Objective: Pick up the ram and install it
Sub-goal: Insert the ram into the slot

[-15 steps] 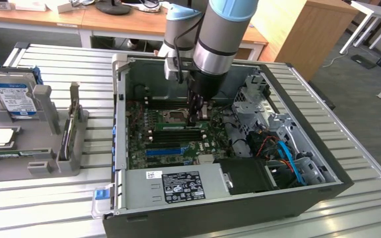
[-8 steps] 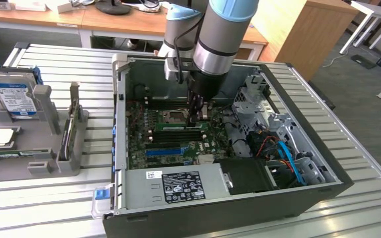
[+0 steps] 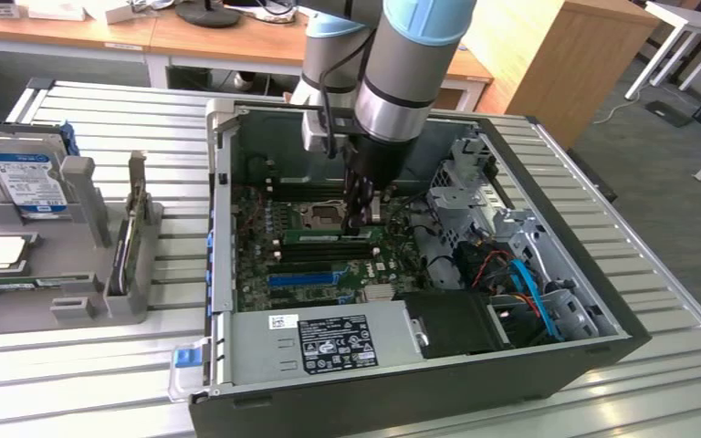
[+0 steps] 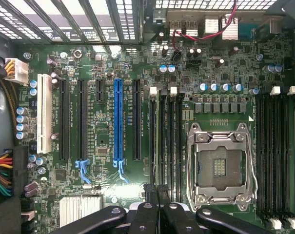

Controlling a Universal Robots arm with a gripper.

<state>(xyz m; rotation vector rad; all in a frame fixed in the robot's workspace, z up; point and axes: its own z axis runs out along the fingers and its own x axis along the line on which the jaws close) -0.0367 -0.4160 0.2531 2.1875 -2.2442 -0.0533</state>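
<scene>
The end effector (image 3: pixel 360 217) stands inside the open computer case (image 3: pixel 473 406) with its fingers almost together. I judge they are pinched on the upper edge of the ram (image 3: pixel 324 236), which lies along one of the memory slots (image 4: pixel 152 141) beside the CPU socket (image 4: pixel 220 168). To do this step well, the stick should be upright and parallel to the slot over its whole length, and the push should go straight down and evenly, so both ends seat together.
</scene>
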